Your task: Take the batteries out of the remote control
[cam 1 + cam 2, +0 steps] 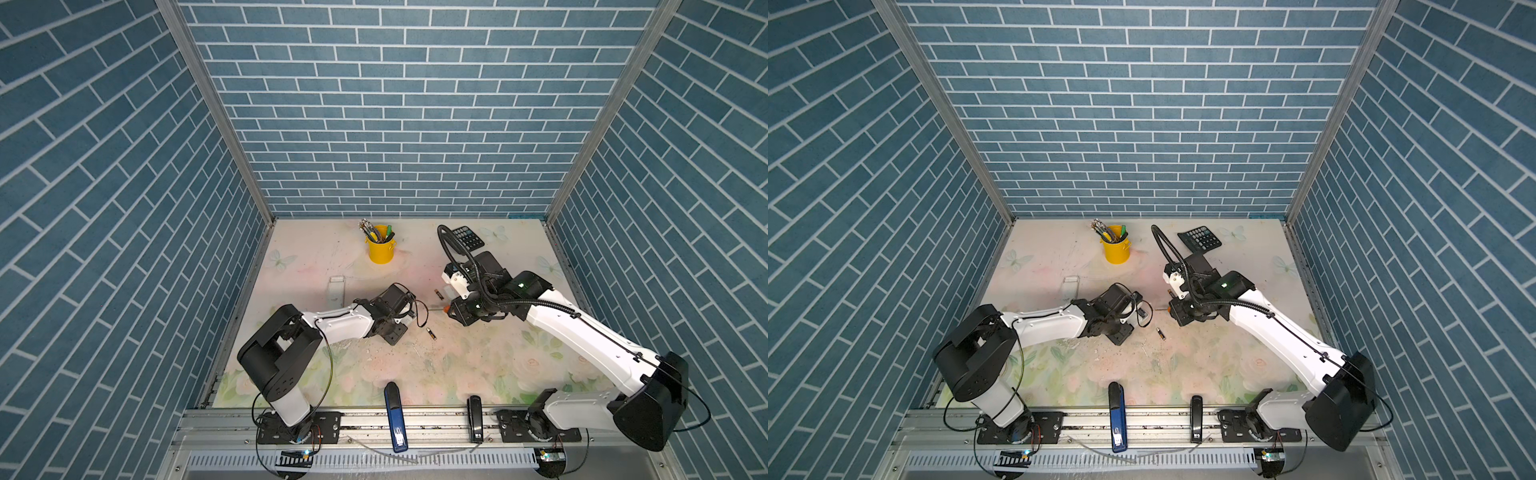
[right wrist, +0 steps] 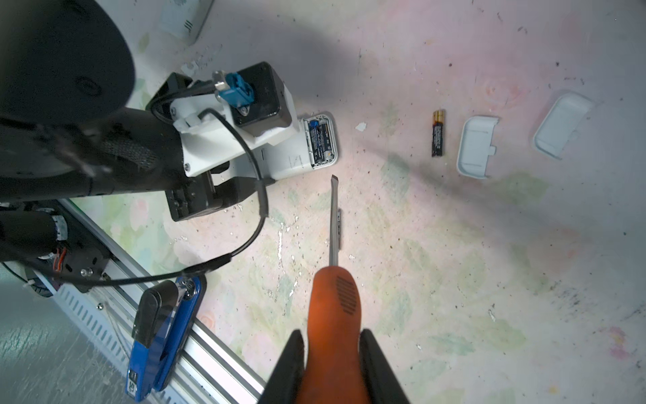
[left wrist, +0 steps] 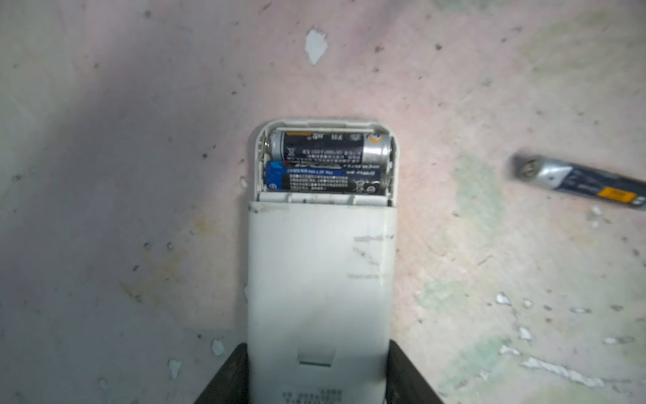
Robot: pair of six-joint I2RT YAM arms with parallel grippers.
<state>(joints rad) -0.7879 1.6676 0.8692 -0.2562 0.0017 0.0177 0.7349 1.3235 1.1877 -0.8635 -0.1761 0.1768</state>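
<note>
The left gripper (image 3: 318, 346) is clamped on both sides of the white remote control (image 3: 321, 280), mid-table and a touch left of centre. The cover is off and the open end points right. Two batteries (image 3: 330, 147) sit side by side in the compartment. The near loose battery (image 1: 431, 333) lies on the floral mat (image 1: 478, 365) just near-right of the remote. The far loose battery (image 2: 438, 133) lies beside two white covers (image 2: 477, 147). The right gripper (image 2: 332, 332) is squeezed tight on the orange handle of a flathead screwdriver (image 2: 334, 280). The blade tip is just short of the open end, not touching it.

What I'd worry about:
- The remote is held at the end away from the compartment, so prying there could lever it round or slide it in the jaws.
- The cells are round and slick, so the blade could skid off and bend a contact or jab the mat.
- If a cell pops out hard it probably rolls, maybe toward the near rail.
</note>
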